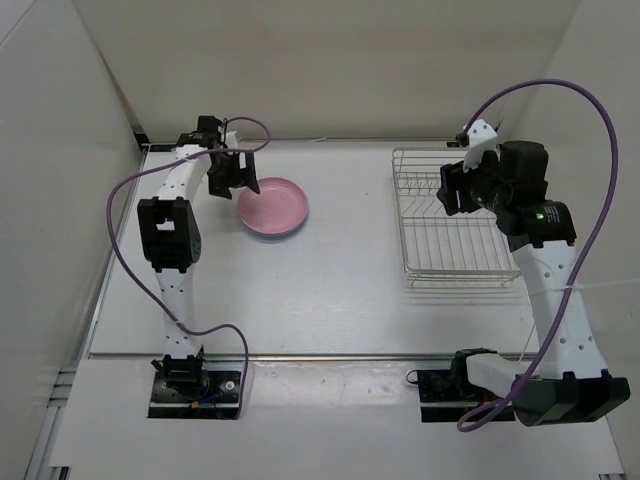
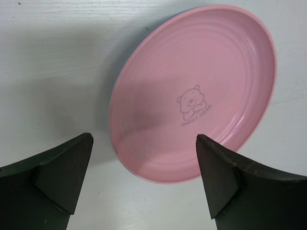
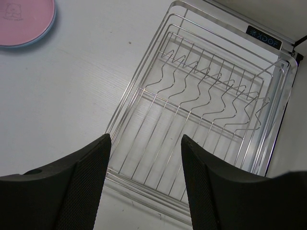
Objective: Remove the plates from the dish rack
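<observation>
At upper left of the overhead frame, the pink plate lies on the blue plate on the counter under my spread left claw, while my spread right claw hovers over the bare dish rack, so unloading appears complete.

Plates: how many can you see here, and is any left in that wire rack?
2. The pink plate sits on top of the light blue plate, which shows only as a rim, on the table left of the dish rack, which holds none.
</observation>
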Controlling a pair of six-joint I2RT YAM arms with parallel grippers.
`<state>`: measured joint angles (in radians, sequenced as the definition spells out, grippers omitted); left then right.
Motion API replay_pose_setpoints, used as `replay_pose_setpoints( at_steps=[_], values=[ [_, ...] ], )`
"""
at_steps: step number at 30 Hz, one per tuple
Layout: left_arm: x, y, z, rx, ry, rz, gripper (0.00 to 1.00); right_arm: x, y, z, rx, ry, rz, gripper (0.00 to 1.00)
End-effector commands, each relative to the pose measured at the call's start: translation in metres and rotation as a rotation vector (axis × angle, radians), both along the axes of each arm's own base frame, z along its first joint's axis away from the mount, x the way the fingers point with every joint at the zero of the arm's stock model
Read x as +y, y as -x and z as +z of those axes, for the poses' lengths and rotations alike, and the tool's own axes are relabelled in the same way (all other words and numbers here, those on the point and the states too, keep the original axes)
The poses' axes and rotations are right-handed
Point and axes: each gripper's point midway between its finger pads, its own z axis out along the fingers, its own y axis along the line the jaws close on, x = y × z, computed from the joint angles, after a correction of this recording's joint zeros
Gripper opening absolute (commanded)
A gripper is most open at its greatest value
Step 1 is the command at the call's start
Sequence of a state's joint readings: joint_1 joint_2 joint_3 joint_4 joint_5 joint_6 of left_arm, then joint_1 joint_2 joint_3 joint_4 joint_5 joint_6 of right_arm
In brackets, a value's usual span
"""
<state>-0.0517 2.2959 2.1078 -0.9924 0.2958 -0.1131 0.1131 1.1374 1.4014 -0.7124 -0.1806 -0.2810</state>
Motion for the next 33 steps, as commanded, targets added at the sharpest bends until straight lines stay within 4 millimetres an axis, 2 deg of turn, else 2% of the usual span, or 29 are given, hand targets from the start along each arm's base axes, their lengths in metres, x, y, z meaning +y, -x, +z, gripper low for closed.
replay_pose_setpoints(
  at_steps=[1,3,4,5,6,7,8,9,10,11,12,14,15,16,17,18,19,21,22,24,25,28,33],
  values=[
    [0.006,-0.006,0.043,-0.111,-0.072,0.013,0.99,0.001,0.003,0.006,-0.026,-0.002,0.014,0.64],
    [0.015,-0.002,0.043,-0.113,-0.118,0.037,0.99,-0.004,0.001,0.003,-0.023,0.005,-0.017,0.64],
    [0.022,0.001,0.047,-0.114,-0.119,0.049,0.99,-0.011,-0.002,0.001,-0.023,0.011,-0.056,0.68],
    [0.029,0.013,0.055,-0.116,-0.123,0.055,0.99,-0.017,-0.007,0.005,-0.054,0.014,-0.099,0.75],
    [0.032,0.013,0.062,-0.148,-0.136,0.065,0.99,-0.029,-0.010,0.002,-0.053,0.017,-0.158,1.00],
    [0.041,0.017,0.069,-0.171,-0.153,0.072,0.99,-0.044,-0.013,-0.007,-0.028,0.010,-0.222,1.00],
    [0.055,0.023,0.093,-0.227,-0.184,0.100,0.99,-0.052,-0.013,-0.011,-0.013,-0.001,-0.254,1.00],
    [0.061,0.032,0.092,-0.220,-0.186,0.111,0.99,-0.061,-0.016,-0.016,0.005,-0.009,-0.295,1.00],
    [0.070,0.036,0.101,-0.240,-0.194,0.117,0.99,-0.078,-0.020,-0.020,0.031,-0.033,-0.369,1.00],
    [0.089,0.045,0.120,-0.265,-0.204,0.150,0.99,-0.085,-0.020,-0.024,0.055,-0.043,-0.400,1.00],
    [0.099,0.052,0.128,-0.270,-0.212,0.166,0.99,-0.101,-0.019,-0.034,0.105,-0.049,-0.454,1.00],
    [0.122,0.070,0.137,-0.258,-0.229,0.202,0.99,-0.117,-0.017,-0.039,0.126,-0.059,-0.507,1.00],
    [0.142,0.088,0.147,-0.271,-0.243,0.230,0.99,-0.131,-0.014,-0.043,0.134,-0.061,-0.550,1.00],
    [0.153,0.098,0.150,-0.276,-0.255,0.245,0.99,-0.140,-0.011,-0.043,0.128,-0.065,-0.587,1.00],
    [0.161,0.109,0.153,-0.284,-0.262,0.250,0.99,-0.146,-0.007,-0.055,0.155,-0.065,-0.608,1.00],
    [0.176,0.126,0.166,-0.318,-0.292,0.257,0.99,-0.157,-0.003,-0.054,0.144,-0.075,-0.640,1.00],
    [0.180,0.141,0.153,-0.285,-0.292,0.253,0.99,-0.161,0.000,-0.053,0.132,-0.083,-0.649,1.00],
    [0.190,0.159,0.149,-0.283,-0.311,0.255,0.99,-0.166,0.009,-0.062,0.148,-0.114,-0.669,1.00],
    [0.194,0.178,0.142,-0.258,-0.315,0.272,0.99,-0.167,0.008,-0.060,0.139,-0.114,-0.669,1.00],
    [0.201,0.198,0.138,-0.252,-0.313,0.302,0.99,-0.174,0.014,-0.058,0.126,-0.116,-0.696,1.00],
    [0.203,0.204,0.138,-0.256,-0.310,0.305,0.99,-0.173,0.016,-0.063,0.139,-0.116,-0.697,1.00],
    [0.205,0.215,0.138,-0.267,-0.289,0.330,0.99,-0.169,0.020,-0.058,0.118,-0.149,-0.691,1.00],
    [0.202,0.219,0.137,-0.263,-0.270,0.328,0.99,-0.167,0.022,-0.054,0.106,-0.170,-0.685,1.00]
  ],
)
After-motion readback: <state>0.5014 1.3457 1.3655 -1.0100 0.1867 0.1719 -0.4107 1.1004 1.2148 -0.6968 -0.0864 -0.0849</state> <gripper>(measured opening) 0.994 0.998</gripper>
